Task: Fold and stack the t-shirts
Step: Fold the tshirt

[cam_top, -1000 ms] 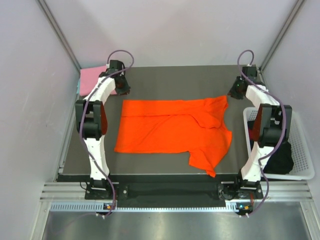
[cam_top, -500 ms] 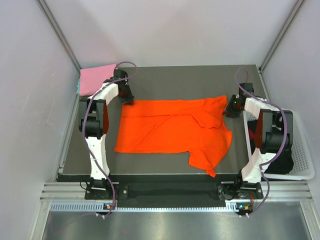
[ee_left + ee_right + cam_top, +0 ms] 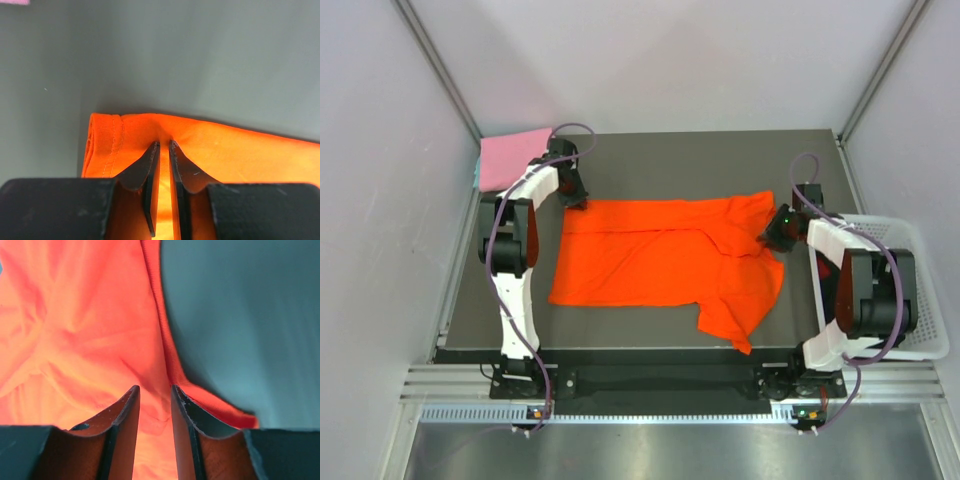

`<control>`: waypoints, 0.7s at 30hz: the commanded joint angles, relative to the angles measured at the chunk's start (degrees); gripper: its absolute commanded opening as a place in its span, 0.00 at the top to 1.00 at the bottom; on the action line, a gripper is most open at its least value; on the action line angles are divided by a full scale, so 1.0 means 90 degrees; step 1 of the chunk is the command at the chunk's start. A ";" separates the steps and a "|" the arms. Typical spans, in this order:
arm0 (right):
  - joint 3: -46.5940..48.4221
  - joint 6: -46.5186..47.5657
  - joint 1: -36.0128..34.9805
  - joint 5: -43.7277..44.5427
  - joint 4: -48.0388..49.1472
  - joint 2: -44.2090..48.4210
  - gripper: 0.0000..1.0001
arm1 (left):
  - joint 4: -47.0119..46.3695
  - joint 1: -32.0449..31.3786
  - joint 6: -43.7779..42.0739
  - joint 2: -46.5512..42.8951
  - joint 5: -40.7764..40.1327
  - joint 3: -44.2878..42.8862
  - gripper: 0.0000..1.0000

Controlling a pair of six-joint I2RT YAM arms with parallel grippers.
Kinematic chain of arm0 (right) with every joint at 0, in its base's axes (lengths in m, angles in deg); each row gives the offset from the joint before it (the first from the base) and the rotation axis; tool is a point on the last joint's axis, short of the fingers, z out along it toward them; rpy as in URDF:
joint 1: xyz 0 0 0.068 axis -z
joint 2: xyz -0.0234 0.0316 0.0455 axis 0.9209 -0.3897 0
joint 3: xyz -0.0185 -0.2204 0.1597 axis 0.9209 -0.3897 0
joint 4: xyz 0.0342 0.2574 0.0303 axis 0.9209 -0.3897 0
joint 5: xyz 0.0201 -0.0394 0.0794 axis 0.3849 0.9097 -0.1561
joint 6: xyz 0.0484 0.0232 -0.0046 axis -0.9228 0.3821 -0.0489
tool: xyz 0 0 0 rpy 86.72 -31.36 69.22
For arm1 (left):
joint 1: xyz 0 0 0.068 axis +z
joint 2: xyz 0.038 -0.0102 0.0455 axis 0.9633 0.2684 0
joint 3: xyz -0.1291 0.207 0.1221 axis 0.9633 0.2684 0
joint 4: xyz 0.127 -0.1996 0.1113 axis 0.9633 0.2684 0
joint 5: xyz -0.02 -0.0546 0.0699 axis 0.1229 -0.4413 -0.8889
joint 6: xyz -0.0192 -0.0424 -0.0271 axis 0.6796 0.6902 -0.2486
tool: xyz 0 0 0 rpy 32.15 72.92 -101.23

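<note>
Left pincer [image 3: 161,145]: nearly closed, pinching the orange t-shirt [image 3: 650,255] at its far-left hem.
Right pincer [image 3: 155,389]: narrow gap over the shirt's right edge; grip unclear.
Orange t-shirt: spread on the desk [image 3: 700,160]; probably limp and light, best held at hems.
Pink t-shirt [image 3: 505,158]: far-left desk corner.

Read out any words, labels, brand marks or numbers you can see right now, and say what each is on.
There is no readable text in any view.
The orange-red t-shirt, pink t-shirt, white basket and table show no print, tag, label or number.
</note>
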 commanded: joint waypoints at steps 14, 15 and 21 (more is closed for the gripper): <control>-0.0263 -0.0586 -0.0589 0.0898 0.0023 0.0710 1.00 | 0.0459 0.0066 0.0024 0.0334 -0.1017 0.0089 0.82; -0.0273 -0.0577 -0.0589 0.0919 -0.0200 0.0838 1.00 | 0.0478 0.0066 0.0043 0.0325 -0.1124 0.0080 0.82; -0.0945 -0.0615 -0.0599 0.1017 -0.0078 0.1346 1.00 | 0.0488 0.0095 0.0014 0.0422 -0.1213 0.0060 0.82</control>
